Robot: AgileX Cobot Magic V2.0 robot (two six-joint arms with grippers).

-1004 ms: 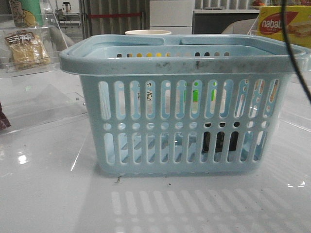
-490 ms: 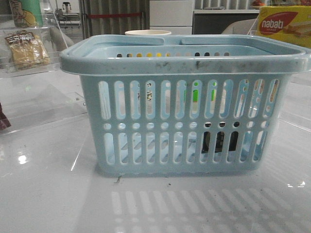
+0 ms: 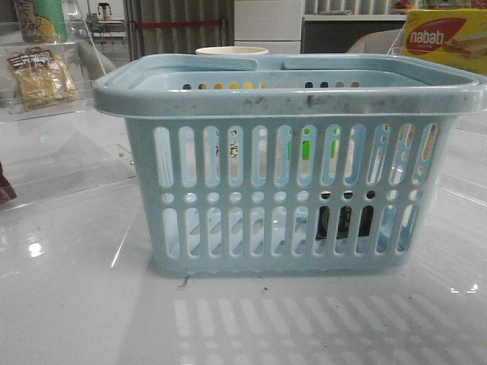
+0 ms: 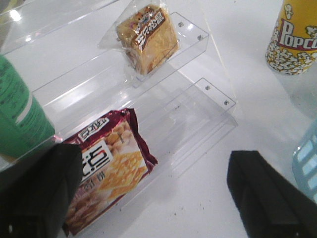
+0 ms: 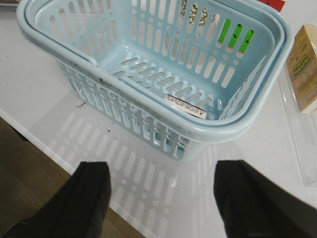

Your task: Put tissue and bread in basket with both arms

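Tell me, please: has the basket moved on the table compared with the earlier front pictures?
No. In the front view the basket sits in the same place: its rim keeps the same position against the nabati box behind it.

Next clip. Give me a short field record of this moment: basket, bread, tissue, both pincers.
basket: upright on the table, light blue
bread: on the clear shelf, outside the basket
tissue: dark pack seen through the basket's lower slots, apparently inside
left pincer: open, empty, above the shelf
right pincer: open, empty, above the table beside the basket
remaining: bread not yet in basket
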